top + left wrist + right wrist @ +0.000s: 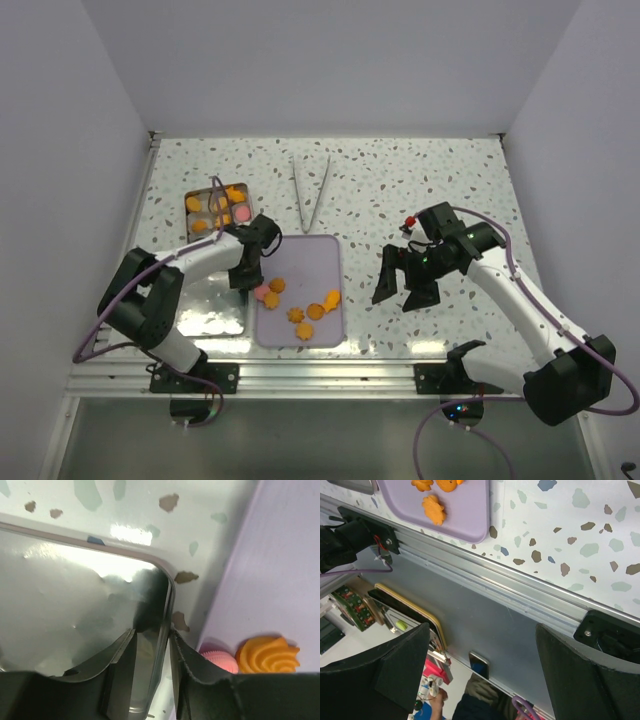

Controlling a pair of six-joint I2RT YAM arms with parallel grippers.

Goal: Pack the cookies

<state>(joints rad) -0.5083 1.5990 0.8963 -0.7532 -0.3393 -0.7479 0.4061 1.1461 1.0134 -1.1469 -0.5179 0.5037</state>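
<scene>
A: How is the light in the top view?
B: Bright and even, coming from above. The arms [200,260] throw only soft shadows on the table [400,180].
A: And the wrist views?
B: On the left, the metal tray [65,605] shows white glare, and the near fingers [195,690] are dark and blurred. On the right, the fingers [400,670] are black and unfocused too.

Your speckled tabletop [420,180] holds a purple tray [310,255] in the middle, a tin [249,205] and a shiny metal tray [210,300] on the left, and tongs [307,225] behind.
</scene>
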